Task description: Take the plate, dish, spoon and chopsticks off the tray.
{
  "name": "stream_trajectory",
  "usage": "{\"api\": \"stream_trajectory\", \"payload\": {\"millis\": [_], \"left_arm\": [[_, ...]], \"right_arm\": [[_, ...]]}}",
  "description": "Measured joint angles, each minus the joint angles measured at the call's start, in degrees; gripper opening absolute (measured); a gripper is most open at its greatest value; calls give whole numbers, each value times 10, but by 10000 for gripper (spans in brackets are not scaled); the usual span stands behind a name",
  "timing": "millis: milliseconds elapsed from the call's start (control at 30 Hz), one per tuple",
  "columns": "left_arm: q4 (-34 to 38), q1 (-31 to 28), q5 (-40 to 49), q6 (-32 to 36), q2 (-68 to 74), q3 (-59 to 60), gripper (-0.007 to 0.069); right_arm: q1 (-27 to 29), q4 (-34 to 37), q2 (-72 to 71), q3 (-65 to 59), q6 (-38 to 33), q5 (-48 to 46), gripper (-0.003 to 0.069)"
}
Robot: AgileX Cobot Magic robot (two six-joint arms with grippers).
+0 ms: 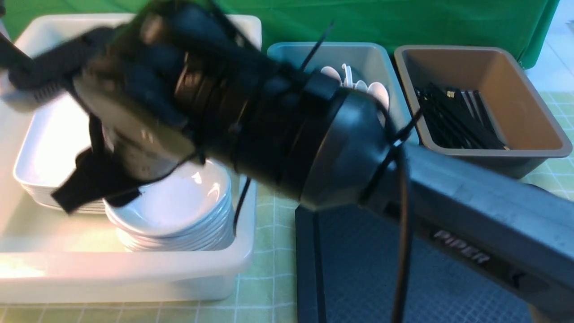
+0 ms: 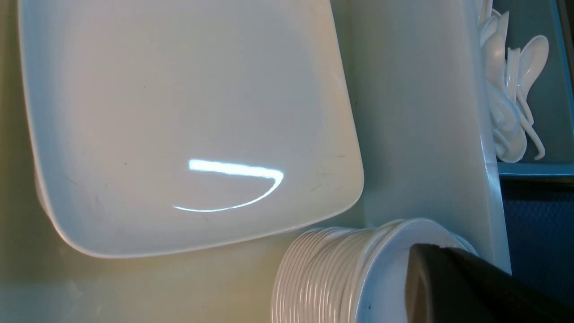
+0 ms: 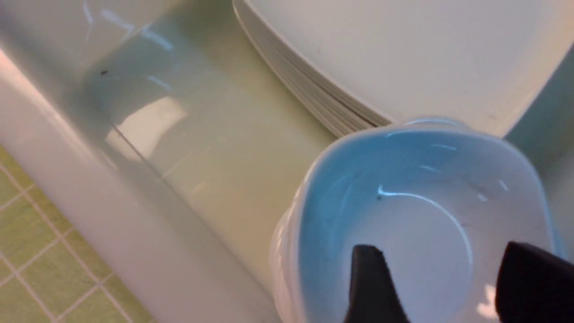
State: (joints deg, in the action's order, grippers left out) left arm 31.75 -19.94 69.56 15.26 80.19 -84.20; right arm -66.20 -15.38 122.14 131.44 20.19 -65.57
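Observation:
My right gripper point(image 1: 96, 197) point(image 3: 441, 251) hangs open just above the top dish point(image 1: 179, 202) point(image 3: 421, 215) of a stack of small white dishes, its fingers apart and holding nothing. Beside that stack lies the plate point(image 1: 54, 139) point(image 2: 179, 112) on top of a pile of plates. My left gripper point(image 2: 417, 255) is shut and empty, high over the pile of plates. White spoons point(image 1: 358, 85) point(image 2: 511, 89) lie in the blue-grey tub, black chopsticks point(image 1: 457, 119) in the brown tub. The black tray point(image 1: 358, 269) sits at the front, partly hidden by my right arm.
Plates and dishes sit inside a large white bin point(image 1: 134, 278) at the left. The blue-grey tub point(image 1: 372, 54) and brown tub point(image 1: 529, 112) stand at the back right. My right arm point(image 1: 471, 211) crosses the scene low, from right to left. A green checked cloth point(image 1: 269, 251) covers the table.

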Motion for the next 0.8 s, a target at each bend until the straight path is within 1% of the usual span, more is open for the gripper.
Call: {"api": "stream_trajectory", "payload": {"millis": [67, 100, 133, 233, 267, 300, 333, 367, 433, 567, 667, 700, 733, 800], "left_arm": [[0, 0, 0, -1, 0, 0, -8], [1, 0, 0, -1, 0, 0, -8], [1, 0, 0, -1, 0, 0, -8], [-1, 0, 0, -1, 0, 0, -8], [-2, 0, 0, -1, 0, 0, -8], [-4, 0, 0, -1, 0, 0, -8], [-5, 0, 0, -1, 0, 0, -8], [-7, 0, 0, -1, 0, 0, -8], [-12, 0, 0, -1, 0, 0, -8], [-13, 0, 0, -1, 0, 0, -8], [-13, 0, 0, -1, 0, 0, -8], [-14, 0, 0, -1, 0, 0, -8], [-13, 0, 0, -1, 0, 0, -8], [-13, 0, 0, -1, 0, 0, -8]], "right_arm": [[0, 0, -1, 27, -22, -21, 357], [0, 0, -5, 49, -47, -29, 335], [0, 0, -7, 55, -52, -31, 325], [0, 0, -42, 77, -110, -37, 169], [0, 0, -45, 77, -118, -37, 148], [0, 0, -70, 76, -140, -38, 86], [0, 0, -91, 72, -156, -38, 49], [0, 0, -115, 65, -169, -39, 28], [0, -1, -172, 44, -186, -40, 12], [0, -3, -299, -24, -197, -40, 10], [0, -5, -426, -116, -198, -39, 11], [0, -5, -434, -122, -198, -39, 11], [0, -6, -512, -189, -202, -39, 11], [0, -6, -573, -247, -199, -38, 11]]}}
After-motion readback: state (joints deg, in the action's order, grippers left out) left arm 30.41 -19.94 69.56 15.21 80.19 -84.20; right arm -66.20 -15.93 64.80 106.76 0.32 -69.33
